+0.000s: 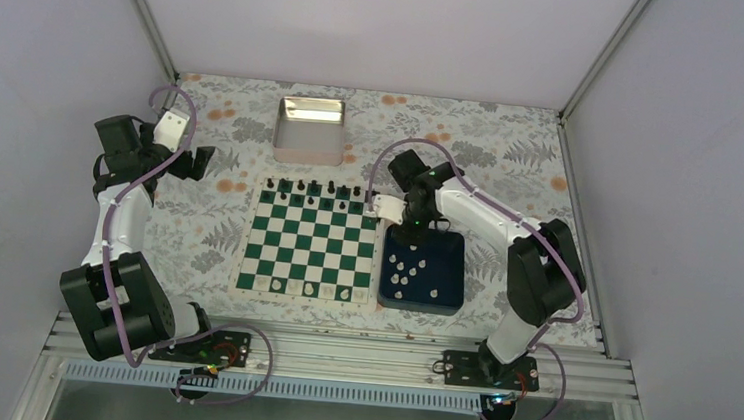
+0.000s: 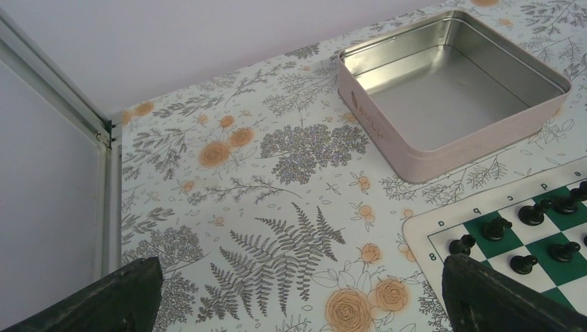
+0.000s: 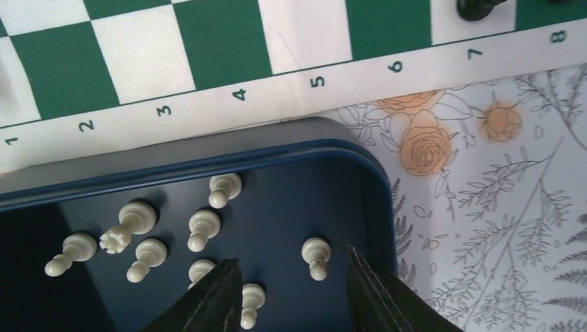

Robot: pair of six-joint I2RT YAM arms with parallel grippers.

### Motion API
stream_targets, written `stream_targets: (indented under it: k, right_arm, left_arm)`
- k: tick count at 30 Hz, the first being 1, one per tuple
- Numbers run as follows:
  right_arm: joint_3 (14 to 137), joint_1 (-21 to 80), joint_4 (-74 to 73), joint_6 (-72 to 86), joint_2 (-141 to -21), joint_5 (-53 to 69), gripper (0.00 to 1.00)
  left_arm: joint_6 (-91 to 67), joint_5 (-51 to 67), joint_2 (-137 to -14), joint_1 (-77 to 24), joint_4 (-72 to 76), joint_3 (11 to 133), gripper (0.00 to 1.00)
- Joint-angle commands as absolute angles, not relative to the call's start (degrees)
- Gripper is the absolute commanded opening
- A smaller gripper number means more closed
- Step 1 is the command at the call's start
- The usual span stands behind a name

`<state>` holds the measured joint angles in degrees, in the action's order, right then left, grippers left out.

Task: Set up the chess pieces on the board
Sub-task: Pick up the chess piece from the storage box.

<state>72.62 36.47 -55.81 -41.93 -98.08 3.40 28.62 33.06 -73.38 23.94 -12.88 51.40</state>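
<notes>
The green and white board [image 1: 295, 239] lies mid-table, and its edge shows in the right wrist view [image 3: 208, 41]. A few white chess pieces [image 1: 310, 289] stand on its near row. Several more white pieces [image 1: 405, 271] are in the dark blue tray [image 1: 448, 251]. My right gripper [image 1: 404, 235] is open and hangs over the tray's far end. In the right wrist view it [image 3: 294, 266] is open, with a standing white pawn [image 3: 317, 256] between its fingers and other white pieces [image 3: 201, 228] to the left. My left gripper [image 1: 196, 161] [image 2: 297, 297] is open and empty over the tablecloth, left of the board's far corner [image 2: 422, 238].
Black pieces [image 1: 315, 187] stand along the board's far rows, also seen in the left wrist view [image 2: 495, 228]. An empty metal tin [image 1: 309, 130] [image 2: 450, 76] sits behind the board. The tray's rim [image 3: 208, 155] touches the board's border. White walls enclose the floral table.
</notes>
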Motion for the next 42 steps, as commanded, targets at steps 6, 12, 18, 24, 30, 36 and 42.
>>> stream_targets:
  k: [6,12,18,24,30,36,42]
  right_arm:
    - [69.8,36.3,-54.8,-41.6,-98.3,10.4,0.39]
    - [68.3,36.5,-54.1,-41.5,-98.8,12.5,0.38]
    - [67.8,36.6,-52.3,-41.6,-100.8,13.1,0.38]
    - [68.6,37.4,-53.9,-41.8,-100.2,13.5,0.37]
    - [67.3,39.2,-57.6,-40.7,-95.8,14.3,0.37]
    - [64.8,43.2,-58.3,-38.5,-93.8,13.5,0.36]
    - [62.2,44.4,-56.5,-37.1,-93.8,11.5,0.35]
  left_arm:
    - [28.0,33.1,-72.8,23.8,-12.7,51.5,1.0]
    - [28.1,33.1,-73.3,23.9,-12.5,51.3,1.0]
    - [28.1,33.1,-73.4,23.8,-12.5,51.2,1.0]
    - [28.2,32.7,-73.0,23.8,-12.6,51.2,1.0]
    - [28.1,32.3,-73.4,23.8,-12.5,51.3,1.0]
    - [28.1,32.1,-72.9,23.8,-12.7,51.3,1.0]
    - [28.1,32.1,-72.5,23.8,-13.0,51.1,1.0]
